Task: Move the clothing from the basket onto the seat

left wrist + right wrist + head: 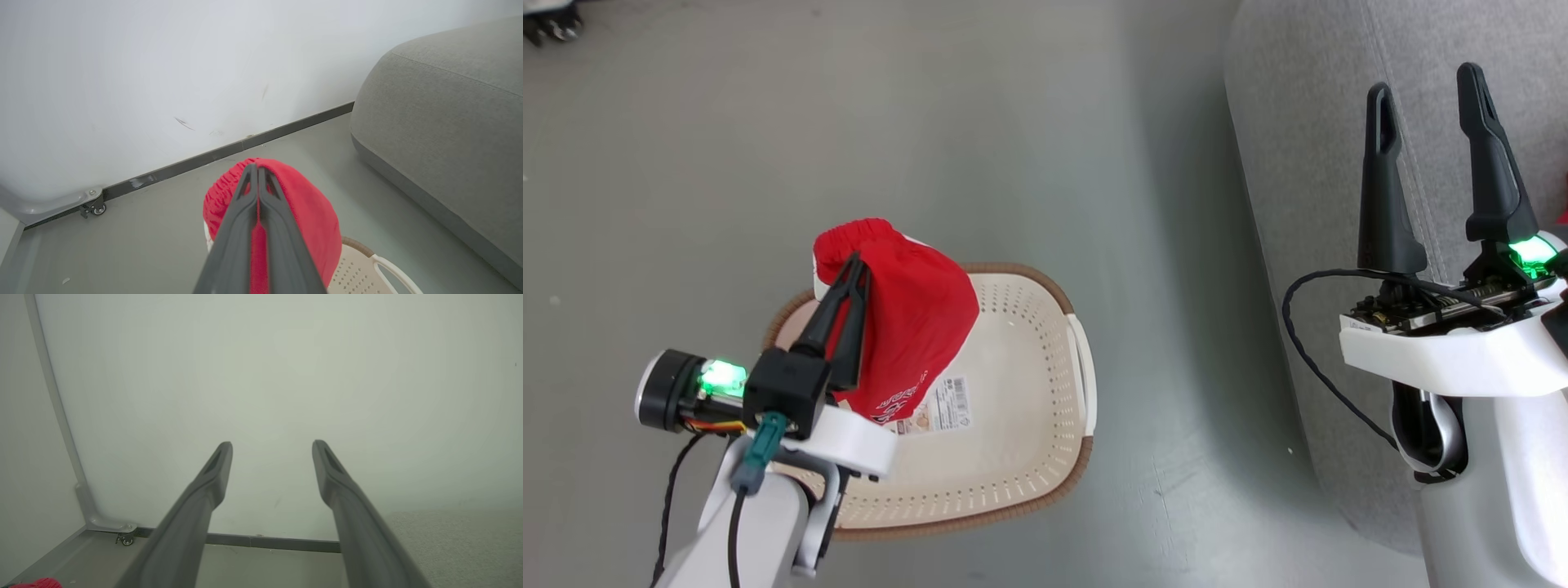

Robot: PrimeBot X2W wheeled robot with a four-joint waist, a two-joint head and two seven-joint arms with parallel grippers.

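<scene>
A red piece of clothing (907, 318), shorts with white lettering near the hem, hangs above the cream basket (1021, 457). My left gripper (854, 265) is shut on its elastic waistband, and the fabric drapes down over the basket's left half. In the left wrist view the shut fingers (257, 171) pinch the red clothing (310, 212) with the basket's handle (388, 269) below. The grey seat (1307, 163) rises at the right. My right gripper (1425, 77) stands open over the seat's edge, holding nothing. The right wrist view looks along those spread fingers (271, 445) at a pale wall.
The basket's floor carries a white label (947, 404). Grey floor (1054, 147) lies between basket and seat. A white wall with a dark skirting (229, 149) and a castor foot (96, 208) stand beyond.
</scene>
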